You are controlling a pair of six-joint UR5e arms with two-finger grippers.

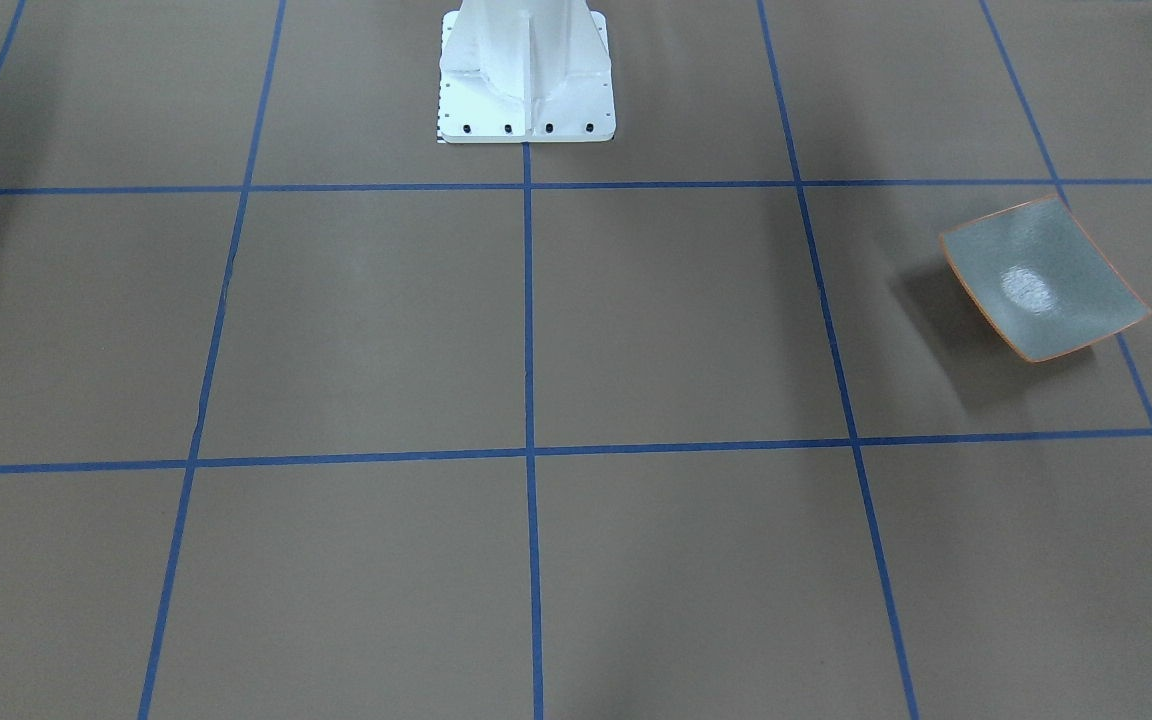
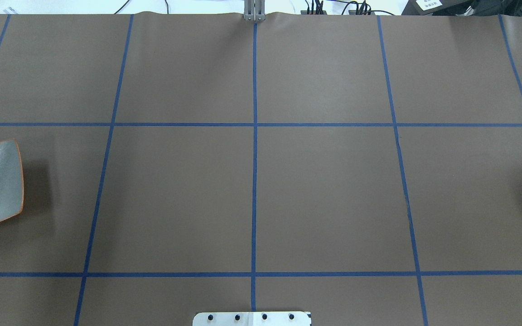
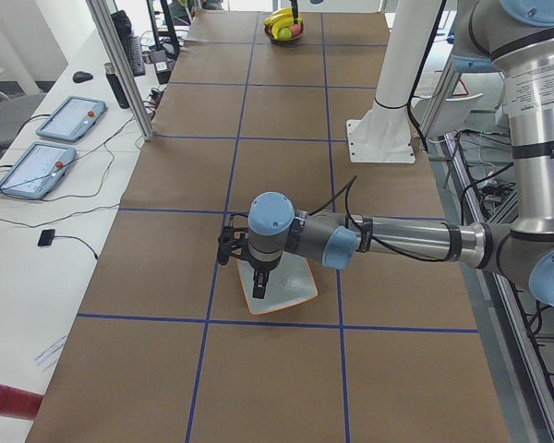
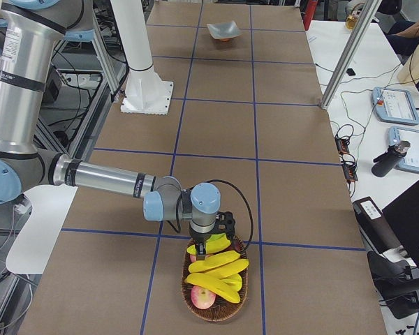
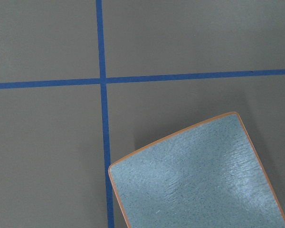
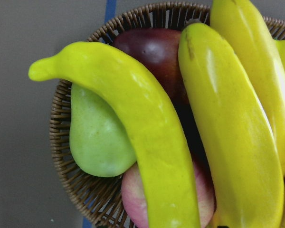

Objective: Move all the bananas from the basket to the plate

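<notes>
Bananas (image 4: 220, 265) in wicker basket (image 4: 213, 317) on brown, blue-taped table (image 2: 324, 194) beside office desks (image 3: 37, 198)

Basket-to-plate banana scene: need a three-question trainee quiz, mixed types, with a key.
1. True or false: the plate holds a banana.
2. Which arm hangs over the basket? A left, B right, C neither.
3. Fill in: under the bananas, the basket also holds a green ____.

Key: 1 false, the plate is bare. 2 B, the right arm, near in the exterior right view. 3 pear.
</notes>
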